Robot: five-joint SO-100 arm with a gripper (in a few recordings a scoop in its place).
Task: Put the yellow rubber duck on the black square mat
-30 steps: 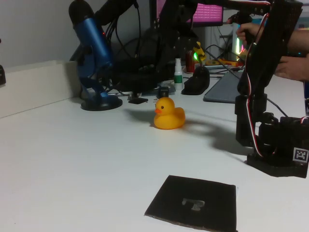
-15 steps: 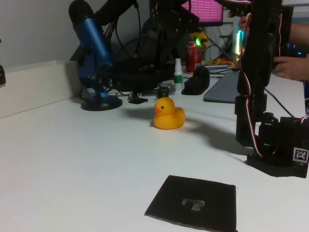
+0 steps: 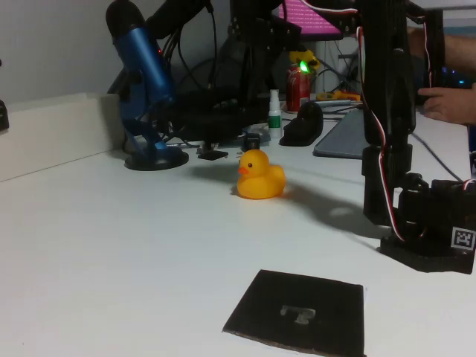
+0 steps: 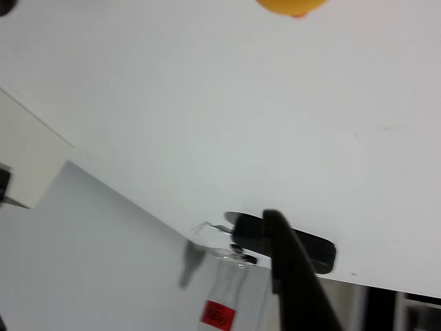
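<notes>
The yellow rubber duck stands on the white table, beak to the left in the fixed view. Only its lower edge shows in the wrist view, where the duck is cut by the top border. The black square mat lies flat near the front edge, with a pale mark at its centre, well apart from the duck. My black arm rises from its base on the right and reaches left. My gripper hangs high above and behind the duck, dark against dark clutter. One black finger shows in the wrist view, with nothing in it.
A blue microphone on a round stand is behind and left of the duck. Cables, a small bottle, a red can and a black mouse crowd the back. A person's hand rests at the right edge.
My arm has swung its upper part leftward, but my gripper has hardly moved. The duck and the mat have stayed where they were.
</notes>
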